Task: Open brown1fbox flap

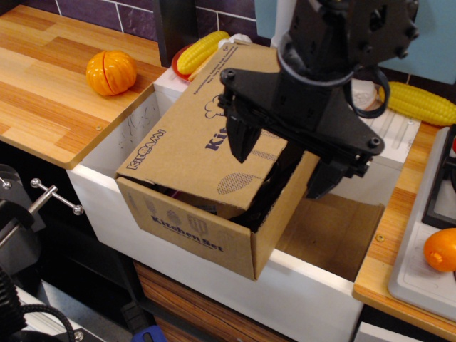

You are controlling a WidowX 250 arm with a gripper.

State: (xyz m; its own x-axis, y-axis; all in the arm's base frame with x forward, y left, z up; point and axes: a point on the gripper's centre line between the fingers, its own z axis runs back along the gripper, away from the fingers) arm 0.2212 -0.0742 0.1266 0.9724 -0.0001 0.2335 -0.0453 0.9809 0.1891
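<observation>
Black and broad, my end effector [281, 160] hangs closest to the lens, its two fingers [241, 137] spread apart and gripping nothing, one on the printed panel, the other past the box's right edge. Beneath it the brown corrugated cardboard box with blue "Kitchen Set" lettering [192, 231] sits tilted across the white rectangular basin [299, 299]. Its large printed flap [187, 146] lies mostly down, its right edge over a dark gap. On the wooden worktop [43, 92] rests an orange pumpkin-shaped toy [111, 73]; yellow corn cobs [420, 103] lie behind.
</observation>
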